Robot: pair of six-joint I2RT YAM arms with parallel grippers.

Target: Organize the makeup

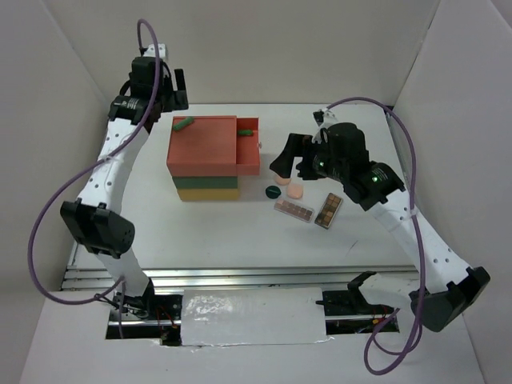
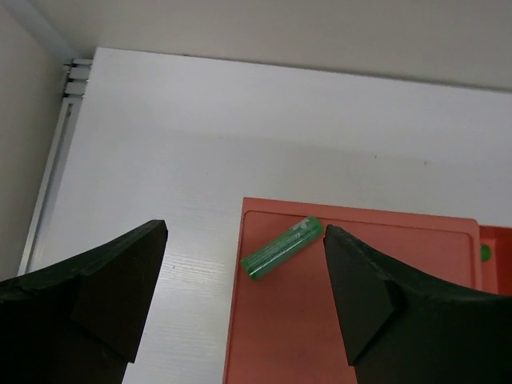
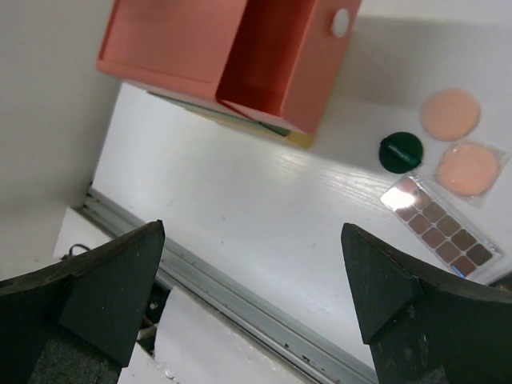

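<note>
While both claws hang spread and empty, the job looks to sit between picks: nothing is gripped, and most of the makeup lies loose on the counter [image 1: 200, 232].

The left claw [image 2: 244, 232] hovers over the box [image 2: 272, 336]. The tube [image 2: 282, 248] lies slanted on the box top, below the claw and between its fingers. Its likely next move is to drop straight down, turn the wrist so the fingers cross the tube's narrow width, and clench. The tube is round and may roll if it is nudged first.

The right claw [image 3: 253, 230] hangs over bare counter. The pulled-out drawer [image 3: 272, 56] lies ahead of it, and the loose pieces lie ahead and off to one side. It would have to swing toward them and take one piece. The flat palettes look harder to lift than the puffs.

By count there are:
- one tube
- one dark disc [image 3: 400, 152]
- two puffs [image 3: 450, 114], just beside each other
- two long palettes [image 1: 294, 210], only one of them in the right wrist view
- one small green bit [image 1: 246, 132] inside the drawer, too small to name
- one box with one drawer open

No square palette can be made out.
</note>
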